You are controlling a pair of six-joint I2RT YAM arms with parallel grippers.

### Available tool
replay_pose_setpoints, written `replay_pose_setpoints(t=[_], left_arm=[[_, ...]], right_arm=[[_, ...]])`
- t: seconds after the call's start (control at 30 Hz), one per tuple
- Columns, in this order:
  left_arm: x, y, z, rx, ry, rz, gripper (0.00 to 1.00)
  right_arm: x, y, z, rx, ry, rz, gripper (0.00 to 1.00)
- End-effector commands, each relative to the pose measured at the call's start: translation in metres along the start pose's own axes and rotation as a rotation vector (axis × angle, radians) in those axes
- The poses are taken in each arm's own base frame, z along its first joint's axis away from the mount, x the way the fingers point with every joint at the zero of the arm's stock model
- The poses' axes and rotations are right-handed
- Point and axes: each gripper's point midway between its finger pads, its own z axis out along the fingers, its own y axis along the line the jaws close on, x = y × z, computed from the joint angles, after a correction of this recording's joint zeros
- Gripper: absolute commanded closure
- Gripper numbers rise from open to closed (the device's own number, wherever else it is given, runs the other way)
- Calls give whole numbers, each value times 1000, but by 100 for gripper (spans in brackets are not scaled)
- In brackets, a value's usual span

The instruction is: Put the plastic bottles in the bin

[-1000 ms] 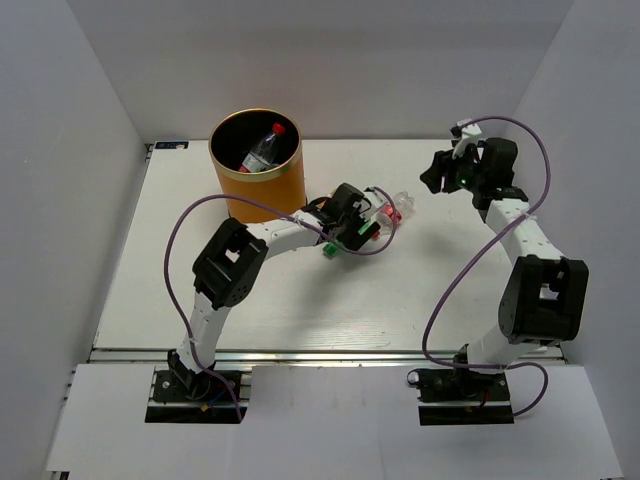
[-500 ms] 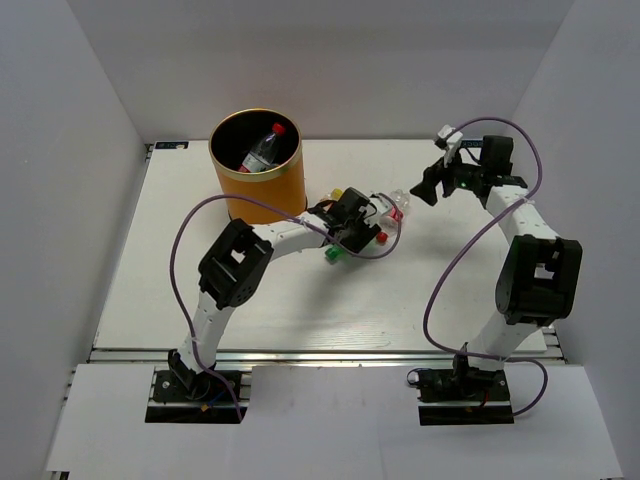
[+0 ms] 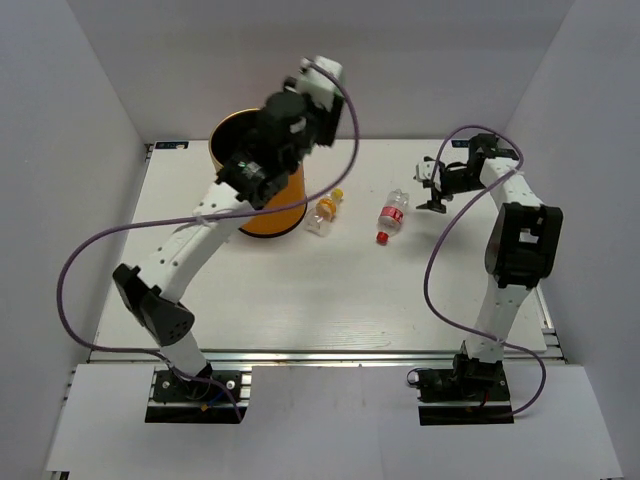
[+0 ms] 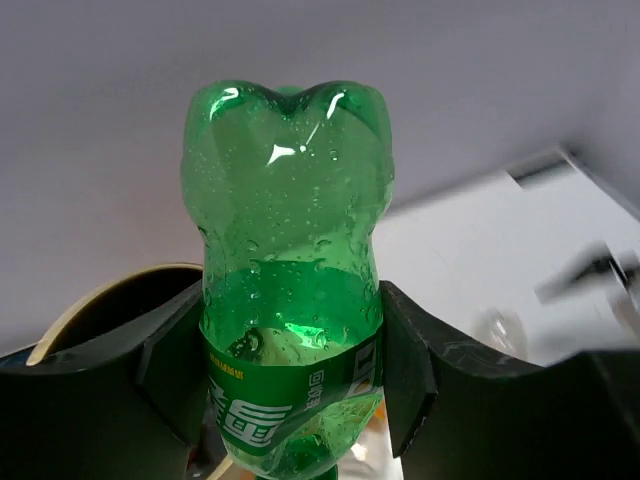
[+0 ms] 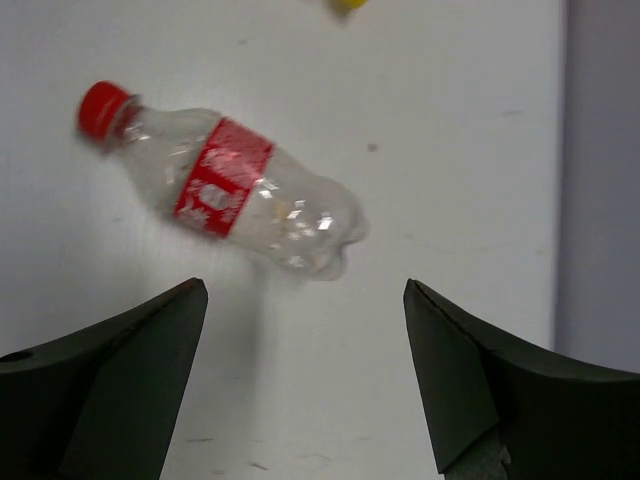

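A green plastic bottle (image 4: 285,260) fills the left wrist view, base outward, with my left gripper (image 4: 290,345) shut on its labelled middle. That arm is raised high over the orange bin (image 3: 276,208), whose rim (image 4: 95,295) shows at the lower left of the wrist view. A clear bottle with a red label and red cap (image 3: 391,214) lies on the table. My right gripper (image 3: 433,186) stands open just to its right; in the wrist view the bottle (image 5: 240,195) lies beyond the open fingers (image 5: 140,350). A yellow-capped bottle (image 3: 325,212) lies next to the bin.
White walls enclose the white table (image 3: 300,290) on three sides. Purple cables loop off both arms. The raised left arm hides most of the bin's mouth. A yellow cap (image 5: 347,4) shows at the top edge of the right wrist view.
My left gripper has shut on the green bottle and swung it up from the table to above the bin. My right gripper has opened wider and moved toward the red-labelled bottle.
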Motion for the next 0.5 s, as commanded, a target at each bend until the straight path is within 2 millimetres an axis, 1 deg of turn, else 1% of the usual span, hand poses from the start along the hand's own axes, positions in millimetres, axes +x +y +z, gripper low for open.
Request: replay_pose_setpoints(t=[0.0,0.03,0.07,0.1,0.13,0.17,0.2,0.23,0.27,0.3,0.33,0.37,0.4,0.43,0.47], left_arm=[[9,73,-6,-327,56,-64,71],[15,91,-6,-378,64,-115,71],[18,101,-3,-400,70,-136,71],[16,109,-4,-407,66,-158,70],[32,121,7,-431,96,-183,70],[35,125,11,-420,117,-194,70],[42,129,17,-420,138,-204,70],[52,141,22,-437,162,-228,70],[68,140,34,-422,197,-223,70],[74,143,38,-422,210,-234,70],[77,153,40,-441,214,-237,70],[83,155,44,-439,223,-246,70],[92,158,50,-447,237,-244,67],[98,162,53,-456,248,-243,63],[104,169,53,-471,263,-251,62]], right_arm=[[-12,15,10,-172,-69,-602,15],[-6,16,16,-187,-67,-611,15],[-9,13,21,-186,-73,-643,15],[-9,9,24,-188,-68,-666,15],[-10,10,30,-201,-76,-691,15],[-9,9,31,-213,-68,-715,15],[-6,9,33,-220,-62,-722,15],[-14,9,45,-239,-77,-751,15],[-14,9,48,-247,-77,-756,15],[-15,6,49,-247,-72,-758,15],[-19,7,53,-256,-81,-759,15],[-16,10,57,-266,-83,-748,15],[-19,8,58,-273,-79,-755,14],[-18,10,59,-282,-81,-753,14],[-16,15,61,-305,-83,-744,14]])
